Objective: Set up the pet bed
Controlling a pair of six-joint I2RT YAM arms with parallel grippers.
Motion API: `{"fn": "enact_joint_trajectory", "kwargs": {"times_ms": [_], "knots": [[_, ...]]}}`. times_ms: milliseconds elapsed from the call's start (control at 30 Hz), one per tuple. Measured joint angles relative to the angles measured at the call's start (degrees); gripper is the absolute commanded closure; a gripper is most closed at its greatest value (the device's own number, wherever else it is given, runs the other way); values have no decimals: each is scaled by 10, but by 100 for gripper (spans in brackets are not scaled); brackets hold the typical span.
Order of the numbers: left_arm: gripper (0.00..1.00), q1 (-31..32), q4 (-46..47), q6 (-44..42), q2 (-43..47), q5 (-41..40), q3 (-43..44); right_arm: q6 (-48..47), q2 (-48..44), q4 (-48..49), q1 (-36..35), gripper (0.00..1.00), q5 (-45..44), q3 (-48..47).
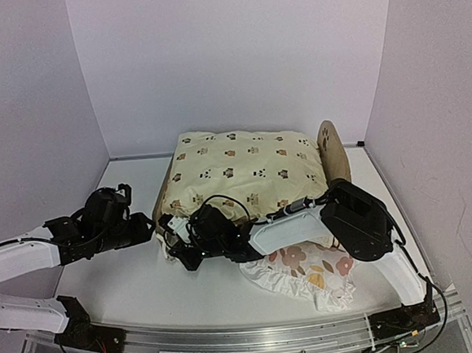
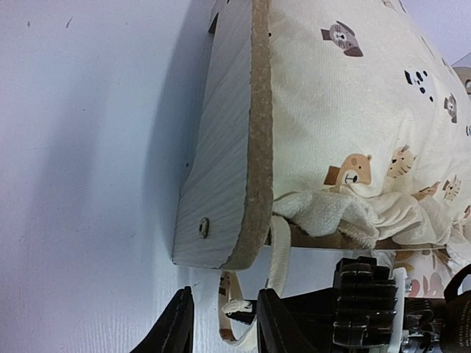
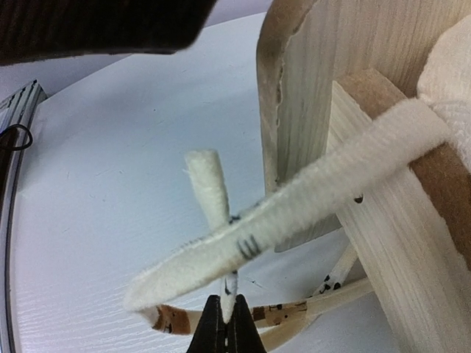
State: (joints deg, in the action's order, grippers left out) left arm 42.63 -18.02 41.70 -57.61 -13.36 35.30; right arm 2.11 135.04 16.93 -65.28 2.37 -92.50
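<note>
- Pet bed (image 1: 333, 154) sits mid-table toward the far side of the white table (image 1: 139, 290), arched end to the right and footboard (image 2: 221, 147) to the left.
- The cream animal-print cushion (image 1: 243, 168) already lies on the frame and hides the base.
- Both arms work the bed's near-left corner, where the cushion's ties hang out beside the footboard end. This is judged to be the fastening step, cushion to frame.
- Right gripper (image 3: 224, 334): fingertips pressed together on a white tie (image 3: 210, 184), holding it upright. This is likely to keep it taut and clear of the wood for tying.
- A broader white strap (image 3: 316, 198) crosses in front of the tie, running from the cushion over the side rail (image 3: 390, 250).
- Left gripper (image 2: 224, 323): fingers part-spread, straddling a dangling tie end (image 2: 234, 307) just below the footboard corner, with no clamp on it visible. It is probably placed to take that second end.
- Ruffled floral pillow (image 1: 309, 273) lies near-right under the right arm, not yet on the bed.
- Risk: the thin tie could slip from the pinch.
</note>
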Motion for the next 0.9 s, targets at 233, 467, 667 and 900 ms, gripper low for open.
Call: {"fn": "enact_joint_trajectory", "kwargs": {"times_ms": [233,467,667,900], "knots": [[73,-20,32,-12,-18,49,-5,-1,0,2,0,100,1,7],[72,-22,30,-12,-21,65,-9,-2,0,6,0,100,1,7],[73,-27,31,-12,-27,79,-15,-2,0,12,0,100,1,7],[73,-39,45,-12,-38,98,-28,-2,0,18,0,100,1,7]]}}
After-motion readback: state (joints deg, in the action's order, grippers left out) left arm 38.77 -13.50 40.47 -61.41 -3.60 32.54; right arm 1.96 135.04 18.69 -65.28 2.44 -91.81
